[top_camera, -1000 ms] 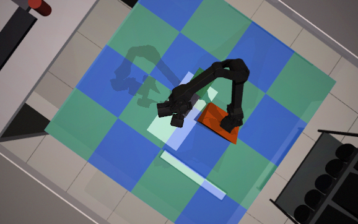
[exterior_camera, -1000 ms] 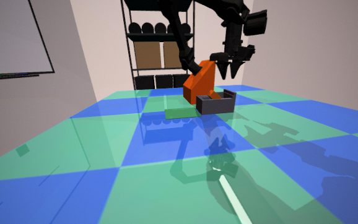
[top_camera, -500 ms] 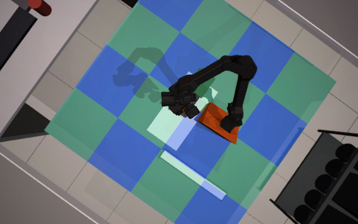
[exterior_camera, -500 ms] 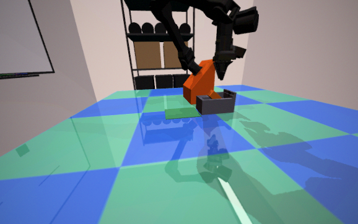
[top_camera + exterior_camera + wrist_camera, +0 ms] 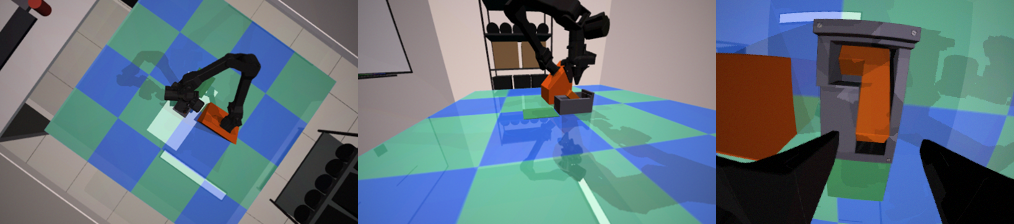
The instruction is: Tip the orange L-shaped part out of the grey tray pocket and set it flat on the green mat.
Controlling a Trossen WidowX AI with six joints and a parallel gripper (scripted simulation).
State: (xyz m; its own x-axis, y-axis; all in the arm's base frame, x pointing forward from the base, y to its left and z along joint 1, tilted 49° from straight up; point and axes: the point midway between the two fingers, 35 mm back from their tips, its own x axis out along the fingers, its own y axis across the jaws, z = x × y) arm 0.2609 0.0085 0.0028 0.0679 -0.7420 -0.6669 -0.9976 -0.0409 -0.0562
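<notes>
The orange L-shaped part (image 5: 876, 100) (image 5: 571, 93) is tipped in the pocket of the grey tray (image 5: 837, 117) (image 5: 575, 106). Its L-shaped end is down at the side with the raised ridge. Its plain end sticks up above the tray wall on the side toward the green mat (image 5: 857, 181) (image 5: 541, 113). My gripper (image 5: 880, 141) (image 5: 573, 82) is open and empty, pointing down above the tray. In the wrist view its fingertips lie to the left and right of the raised end, still above it. In the top view the arm hides most of the tray.
A large orange wedge-shaped block (image 5: 213, 119) (image 5: 556, 90) (image 5: 753, 105) stands close beside the tray, under the arm's base. The floor is blue and green squares. A shelf rack (image 5: 517, 38) stands further back.
</notes>
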